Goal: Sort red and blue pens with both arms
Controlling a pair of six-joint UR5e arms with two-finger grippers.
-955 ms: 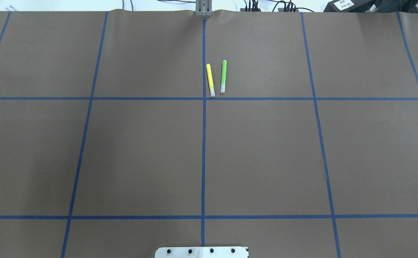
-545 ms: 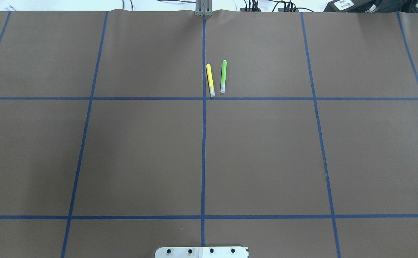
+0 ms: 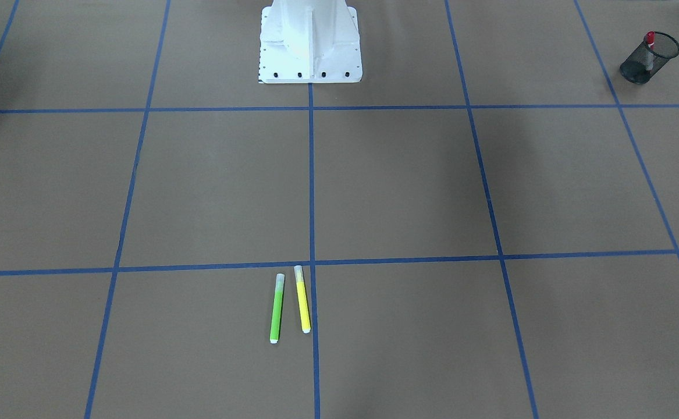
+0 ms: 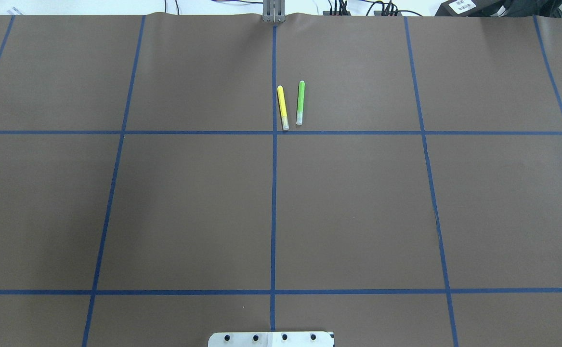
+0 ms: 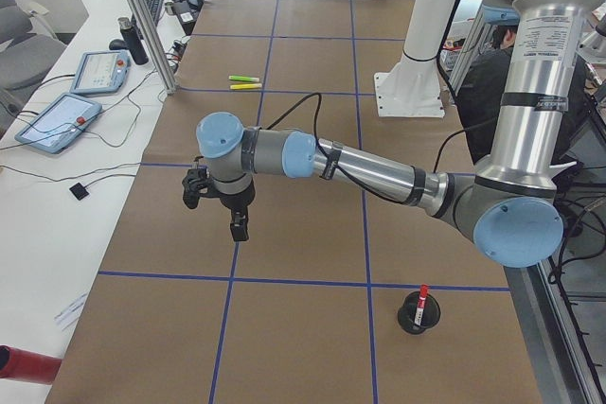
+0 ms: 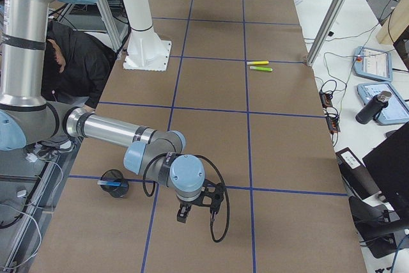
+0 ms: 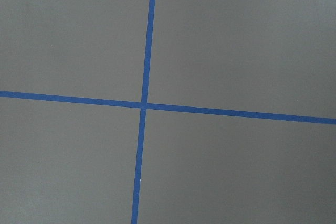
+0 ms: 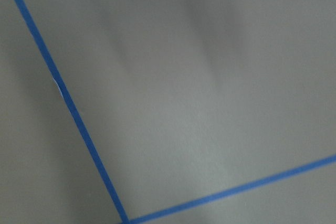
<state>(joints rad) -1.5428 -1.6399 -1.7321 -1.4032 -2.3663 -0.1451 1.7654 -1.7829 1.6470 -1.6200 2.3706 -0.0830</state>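
Since the red pen [image 3: 650,39] stands in a mesh cup [image 3: 642,64] at the front view's upper right, and the blue pen [image 6: 110,185] lies in another cup [image 6: 117,172] at the right side view's lower left, sorting looks finished. The next move is likely a retreat that spares the green marker [image 4: 300,102] and yellow marker [image 4: 282,107]. Overhead shows no cup or arm. Only the side views catch the left gripper [image 5: 239,230] and right gripper [image 6: 181,215]; the right one is wide open, but I cannot tell whether the left one is wide or narrow.

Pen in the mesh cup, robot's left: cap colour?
Red cap on the pen; best in front-facing view.
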